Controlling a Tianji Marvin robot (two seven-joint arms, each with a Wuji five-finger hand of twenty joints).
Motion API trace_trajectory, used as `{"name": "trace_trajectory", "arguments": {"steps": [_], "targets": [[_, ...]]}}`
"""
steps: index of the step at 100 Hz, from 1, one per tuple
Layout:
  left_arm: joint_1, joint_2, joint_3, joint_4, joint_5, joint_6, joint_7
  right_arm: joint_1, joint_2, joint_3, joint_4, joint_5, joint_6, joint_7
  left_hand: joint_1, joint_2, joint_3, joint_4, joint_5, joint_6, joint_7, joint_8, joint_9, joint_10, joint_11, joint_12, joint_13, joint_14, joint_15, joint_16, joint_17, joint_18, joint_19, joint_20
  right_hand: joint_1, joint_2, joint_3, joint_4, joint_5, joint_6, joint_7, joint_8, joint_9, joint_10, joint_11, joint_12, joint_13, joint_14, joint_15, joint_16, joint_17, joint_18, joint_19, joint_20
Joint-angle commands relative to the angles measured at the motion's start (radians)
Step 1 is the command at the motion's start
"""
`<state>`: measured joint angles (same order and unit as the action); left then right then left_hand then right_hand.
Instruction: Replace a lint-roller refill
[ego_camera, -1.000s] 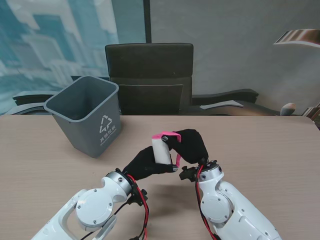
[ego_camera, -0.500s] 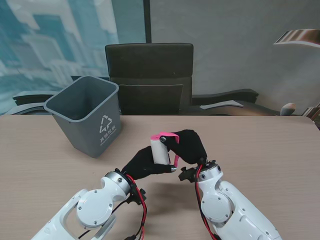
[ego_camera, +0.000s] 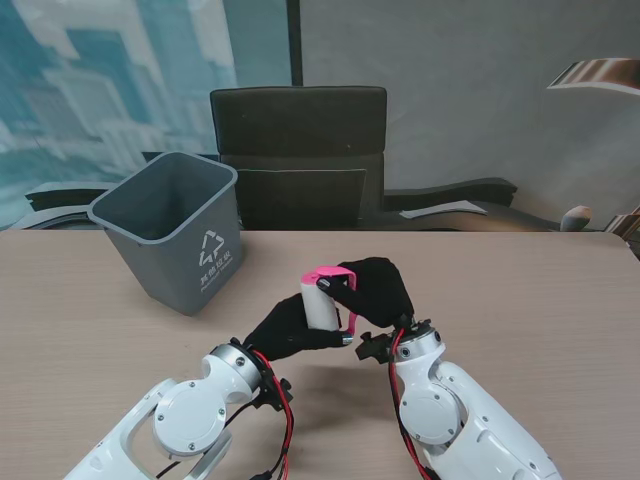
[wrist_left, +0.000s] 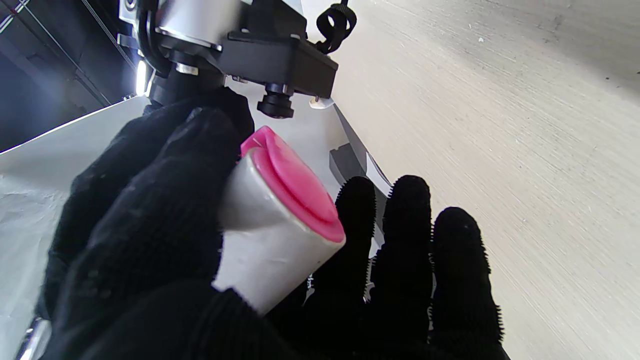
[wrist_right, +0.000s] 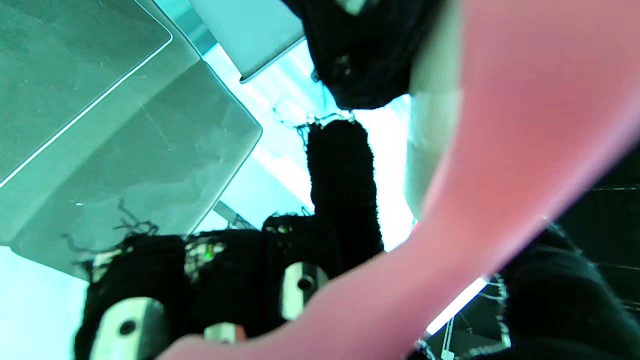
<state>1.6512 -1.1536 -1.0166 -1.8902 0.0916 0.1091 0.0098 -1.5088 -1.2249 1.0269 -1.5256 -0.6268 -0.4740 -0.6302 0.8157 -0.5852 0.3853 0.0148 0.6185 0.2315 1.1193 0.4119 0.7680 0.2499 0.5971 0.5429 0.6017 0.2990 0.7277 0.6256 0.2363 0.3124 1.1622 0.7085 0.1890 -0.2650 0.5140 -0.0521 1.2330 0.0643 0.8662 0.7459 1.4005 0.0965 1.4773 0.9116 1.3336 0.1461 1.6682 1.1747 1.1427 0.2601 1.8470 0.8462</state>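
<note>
Over on the left, a grey bin (ego_camera: 170, 230) stands on the table (ego_camera: 80, 310), and I can see nothing inside it from where I stand. Next comes the left robot hand (ego_camera: 290, 328), its black fingers (wrist_left: 150, 220) wrapped around the white refill (ego_camera: 320, 302). Its other fingers stick out straight past the roll. That roll is held up off the table, about in the middle, close to the robot. It sits on the pink lint roller (ego_camera: 335, 275). Right beside it, the right robot hand (ego_camera: 378, 290) is closed around the pink handle.

So I think the job is at an early part. The 2 hands hold the 2 pieces, but the roll looks like it is not off yet. Pulling it off, dropping it in the bin and putting on a new one are left. I see no new roll anywhere.
</note>
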Motion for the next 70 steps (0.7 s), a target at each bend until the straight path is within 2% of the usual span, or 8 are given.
{"name": "trace_trajectory", "arguments": {"steps": [1, 3, 13, 29, 48, 70], "targets": [[0.002, -0.004, 0.002, -0.006, 0.002, 0.004, -0.016, -0.004, -0.01, -0.003, -0.012, 0.003, 0.001, 0.011, 0.116, 0.081, 0.138, 0.022, 0.065, -0.072, 0.131, 0.021, -0.014, -0.042, 0.016, 0.001, -0.022, -0.02, 0.033, 0.008, -0.005, -0.02, 0.014, -0.013, -0.07, -0.078, 0.052, -0.019, 0.037, 0.049, -0.016, 0.002, 0.05, 0.018, 0.09, 0.01, -0.011, -0.414, 0.131, 0.031, 0.098, -0.338, 0.247, 0.096], [0.001, -0.004, 0.002, -0.005, 0.001, 0.004, -0.016, -0.004, -0.011, -0.003, -0.012, 0.004, 0.001, 0.011, 0.116, 0.081, 0.138, 0.022, 0.065, -0.072, 0.131, 0.021, -0.014, -0.041, 0.016, 0.001, -0.022, -0.02, 0.032, 0.008, -0.005, -0.02, 0.014, -0.013, -0.095, -0.094, 0.084, -0.024, 0.034, 0.048, -0.018, 0.002, 0.051, 0.02, 0.089, 0.007, -0.011, -0.41, 0.132, 0.029, 0.098, -0.338, 0.247, 0.096], [0.0, -0.004, 0.001, -0.005, 0.001, 0.007, -0.015, -0.005, -0.011, -0.003, -0.012, 0.006, 0.003, 0.012, 0.116, 0.081, 0.138, 0.022, 0.065, -0.072, 0.131, 0.021, -0.014, -0.041, 0.016, 0.001, -0.023, -0.02, 0.032, 0.008, -0.005, -0.02, 0.014, -0.013, -0.127, -0.144, 0.122, -0.033, 0.031, 0.04, -0.022, 0.001, 0.051, 0.025, 0.083, 0.002, -0.012, -0.399, 0.134, 0.027, 0.098, -0.338, 0.247, 0.096], [0.0, -0.004, 0.001, -0.005, 0.001, 0.007, -0.014, -0.005, -0.01, -0.002, -0.011, 0.003, 0.004, 0.011, 0.116, 0.081, 0.138, 0.022, 0.065, -0.072, 0.131, 0.021, -0.014, -0.042, 0.015, 0.002, -0.023, -0.02, 0.032, 0.008, -0.005, -0.02, 0.014, -0.014, -0.128, -0.177, 0.139, -0.037, 0.029, 0.032, -0.023, 0.0, 0.051, 0.026, 0.078, -0.002, -0.012, -0.39, 0.136, 0.026, 0.098, -0.338, 0.247, 0.096], [0.006, -0.005, -0.003, -0.008, 0.005, 0.003, -0.008, -0.005, -0.01, -0.001, -0.011, 0.005, 0.003, 0.012, 0.116, 0.084, 0.137, 0.022, 0.065, -0.072, 0.131, 0.021, -0.016, -0.041, 0.015, 0.003, -0.024, -0.021, 0.032, 0.008, -0.005, -0.02, 0.014, -0.014, -0.148, -0.118, 0.146, -0.038, 0.027, 0.038, -0.025, 0.0, 0.051, 0.026, 0.079, -0.004, -0.012, -0.395, 0.134, 0.023, 0.098, -0.339, 0.247, 0.094], [0.012, -0.005, -0.006, -0.012, 0.014, -0.008, 0.0, -0.005, -0.009, 0.002, -0.011, 0.002, 0.007, 0.012, 0.116, 0.085, 0.135, 0.022, 0.064, -0.078, 0.129, 0.02, -0.017, -0.042, 0.015, 0.003, -0.024, -0.021, 0.032, 0.008, -0.005, -0.02, 0.014, -0.014, -0.146, -0.085, 0.126, -0.036, 0.027, 0.041, -0.023, 0.0, 0.051, 0.026, 0.079, -0.006, -0.011, -0.397, 0.131, 0.019, 0.097, -0.34, 0.247, 0.091]]}}
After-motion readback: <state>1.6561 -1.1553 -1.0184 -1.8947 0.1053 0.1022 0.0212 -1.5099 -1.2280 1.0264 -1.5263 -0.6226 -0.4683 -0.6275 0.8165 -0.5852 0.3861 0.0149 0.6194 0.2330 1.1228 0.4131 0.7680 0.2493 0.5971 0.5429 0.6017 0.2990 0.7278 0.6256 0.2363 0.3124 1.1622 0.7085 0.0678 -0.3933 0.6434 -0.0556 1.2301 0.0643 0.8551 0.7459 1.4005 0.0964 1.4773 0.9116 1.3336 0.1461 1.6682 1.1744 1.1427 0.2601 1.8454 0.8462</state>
